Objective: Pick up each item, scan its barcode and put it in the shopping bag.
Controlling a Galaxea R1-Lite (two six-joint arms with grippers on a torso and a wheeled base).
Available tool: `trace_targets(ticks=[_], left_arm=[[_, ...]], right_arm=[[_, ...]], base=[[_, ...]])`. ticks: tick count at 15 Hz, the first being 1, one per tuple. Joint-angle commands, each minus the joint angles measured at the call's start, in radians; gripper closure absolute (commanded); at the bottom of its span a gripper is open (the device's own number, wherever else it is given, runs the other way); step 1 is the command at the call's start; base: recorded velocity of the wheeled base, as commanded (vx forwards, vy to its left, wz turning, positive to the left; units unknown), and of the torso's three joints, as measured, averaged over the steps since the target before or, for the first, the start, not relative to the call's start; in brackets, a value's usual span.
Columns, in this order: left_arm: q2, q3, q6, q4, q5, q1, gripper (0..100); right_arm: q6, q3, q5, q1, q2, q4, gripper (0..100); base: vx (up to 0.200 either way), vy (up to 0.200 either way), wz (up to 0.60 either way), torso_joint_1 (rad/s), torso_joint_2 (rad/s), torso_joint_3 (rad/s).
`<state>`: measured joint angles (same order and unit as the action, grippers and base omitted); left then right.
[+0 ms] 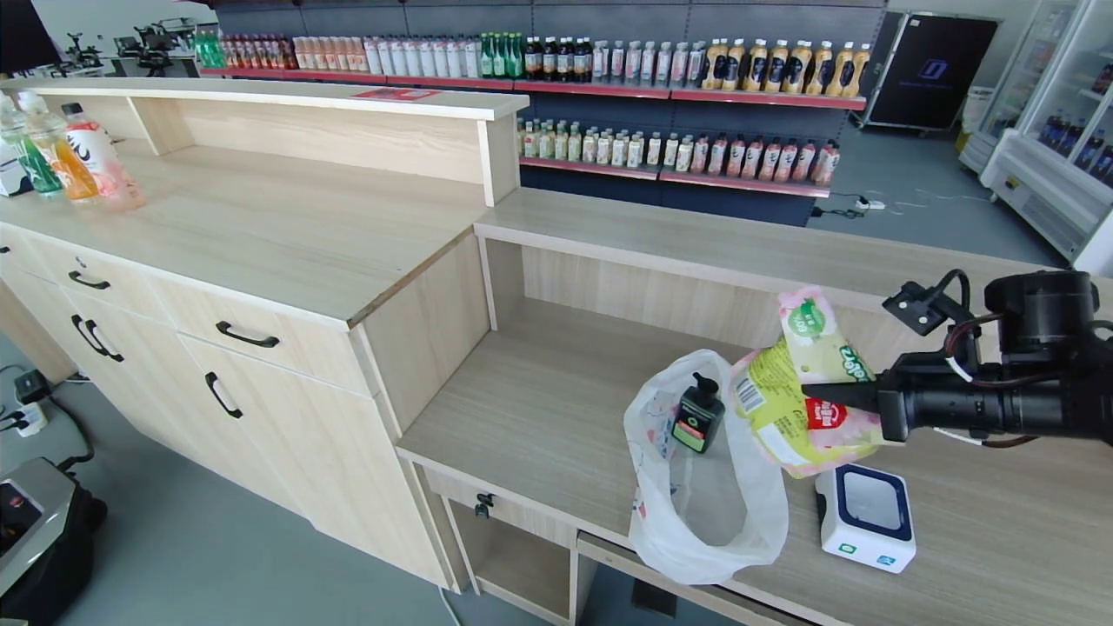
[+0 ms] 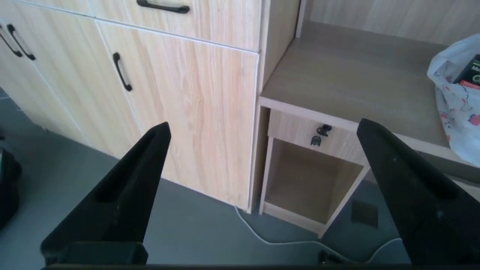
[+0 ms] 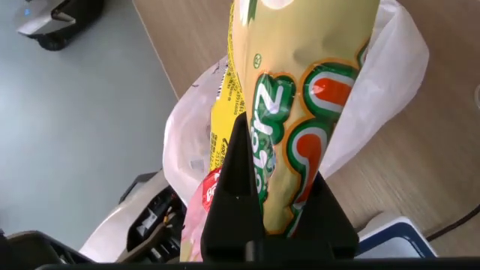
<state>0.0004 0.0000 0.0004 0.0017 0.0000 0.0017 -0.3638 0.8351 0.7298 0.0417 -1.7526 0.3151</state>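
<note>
The left tool (image 2: 264, 127) is held spread above the floor. On the desk (image 1: 539, 409), the shopping bag (image 1: 669, 539) is seen at nine o'clock of the scanner (image 1: 865, 517). At twelve, a snack packet (image 1: 783, 409) is clamped in the right tool (image 1: 830, 396).

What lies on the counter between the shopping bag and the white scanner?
Nothing: bare counter between shopping bag and scanner, seen in head view.

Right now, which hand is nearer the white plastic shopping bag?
Right. The right gripper holds a yellow-green snack packet beside the white plastic bag; the left gripper hangs farther off, over the floor.
</note>
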Motion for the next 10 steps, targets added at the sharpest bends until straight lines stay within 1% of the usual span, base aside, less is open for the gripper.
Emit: trace_targets(ticks=[1, 2, 4, 6, 10], left_arm=[[0.0, 0.0, 0.0, 0.0, 0.0, 0.0, 0], [0.0, 0.0, 0.0, 0.001, 0.0, 0.0, 0], [0.0, 0.0, 0.0, 0.001, 0.0, 0.0, 0], [0.0, 0.0, 0.0, 0.0, 0.0, 0.0, 0], [0.0, 0.0, 0.001, 0.0, 0.0, 0.0, 0]], right_arm=[[-0.003, -0.042, -0.006, -0.04, -0.056, 0.044, 100], [-0.004, -0.076, -0.006, -0.052, -0.071, 0.09, 100], [-0.004, -0.077, -0.004, -0.054, -0.093, 0.107, 100], [-0.01, -0.111, -0.003, -0.048, -0.107, 0.19, 100], [-0.01, -0.114, 0.0, -0.049, -0.151, 0.233, 100]], base=[[0.0, 0.0, 0.0, 0.0, 0.0, 0.0], [0.0, 0.0, 0.0, 0.0, 0.0, 0.0], [0.0, 0.0, 0.0, 0.0, 0.0, 0.0], [0.0, 0.0, 0.0, 0.0, 0.0, 0.0], [0.0, 0.0, 0.0, 0.0, 0.0, 0.0]])
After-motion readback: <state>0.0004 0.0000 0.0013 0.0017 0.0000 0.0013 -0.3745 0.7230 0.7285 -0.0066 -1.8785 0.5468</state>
